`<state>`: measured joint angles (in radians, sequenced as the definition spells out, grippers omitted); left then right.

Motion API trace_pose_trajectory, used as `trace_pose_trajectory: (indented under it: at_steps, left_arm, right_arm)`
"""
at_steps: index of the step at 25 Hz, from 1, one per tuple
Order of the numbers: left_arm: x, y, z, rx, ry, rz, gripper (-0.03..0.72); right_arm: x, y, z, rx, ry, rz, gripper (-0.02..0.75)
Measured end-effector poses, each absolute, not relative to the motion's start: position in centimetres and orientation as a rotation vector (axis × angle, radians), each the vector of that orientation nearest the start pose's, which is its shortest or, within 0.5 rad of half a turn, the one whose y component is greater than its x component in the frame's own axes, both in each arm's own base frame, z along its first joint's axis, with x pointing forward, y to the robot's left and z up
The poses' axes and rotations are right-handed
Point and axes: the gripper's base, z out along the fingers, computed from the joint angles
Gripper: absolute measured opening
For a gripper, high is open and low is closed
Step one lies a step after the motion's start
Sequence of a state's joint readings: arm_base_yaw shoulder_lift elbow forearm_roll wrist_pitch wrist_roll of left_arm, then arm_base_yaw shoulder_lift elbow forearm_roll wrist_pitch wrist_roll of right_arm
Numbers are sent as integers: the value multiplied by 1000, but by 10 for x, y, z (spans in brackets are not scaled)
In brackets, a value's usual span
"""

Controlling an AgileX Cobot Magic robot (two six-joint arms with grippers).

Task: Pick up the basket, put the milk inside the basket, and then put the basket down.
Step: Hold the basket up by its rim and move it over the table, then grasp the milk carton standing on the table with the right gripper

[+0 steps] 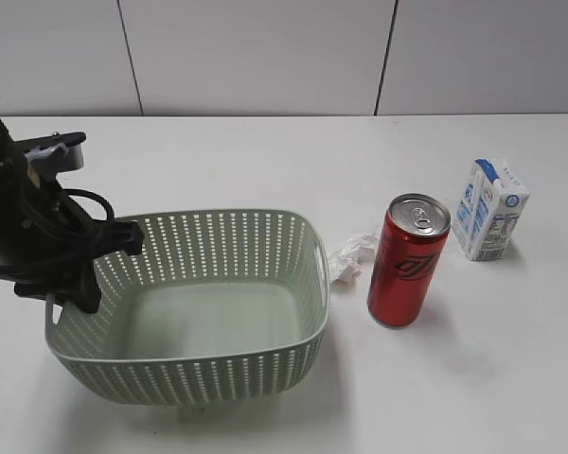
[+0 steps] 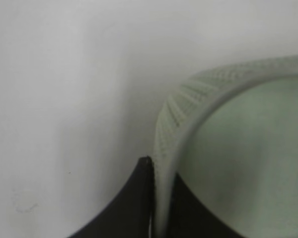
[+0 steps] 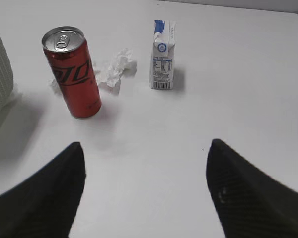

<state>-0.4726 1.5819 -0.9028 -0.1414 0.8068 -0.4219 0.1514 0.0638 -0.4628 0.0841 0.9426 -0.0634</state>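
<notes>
Basket (image 1: 218, 326) sitting left, rim pinched by left gripper (image 2: 156, 198) for lifting | right gripper (image 3: 144, 193) hovering wide apart, facing milk (image 3: 162, 55) standing beyond can (image 3: 74, 72)

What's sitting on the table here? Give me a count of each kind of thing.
Basket: 1
Soda can: 1
Milk carton: 1
Crumpled tissue: 1
Total: 4

The exterior view slants down across the table (image 1: 265, 161); wrist views sit close, sharing its basket (image 1: 208, 312) and, in the right one, its can (image 1: 407, 260).
</notes>
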Motion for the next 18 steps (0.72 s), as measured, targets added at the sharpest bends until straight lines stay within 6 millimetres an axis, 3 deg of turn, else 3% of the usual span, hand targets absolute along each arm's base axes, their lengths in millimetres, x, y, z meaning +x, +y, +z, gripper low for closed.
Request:
trace_pose_trajectory:
  at_steps: [4,8,12,18]
  left_arm:
    - [245,-136,194,-64,3000,-279,-1]
    - [246,-136,195,-65,2986,-287,-1]
    - [247,-135,195,-47,2982,-266,-1]
    - [247,-134,194,-30,2979,-247,-1]
  right_arm:
    - [41,12,294,-192,2123,165,591]
    - [89,19,311,-191,2209,157,591]
    - [148,28,319,-194,2321,154,599]
    - [246,43,302,-223,2513,141,647]
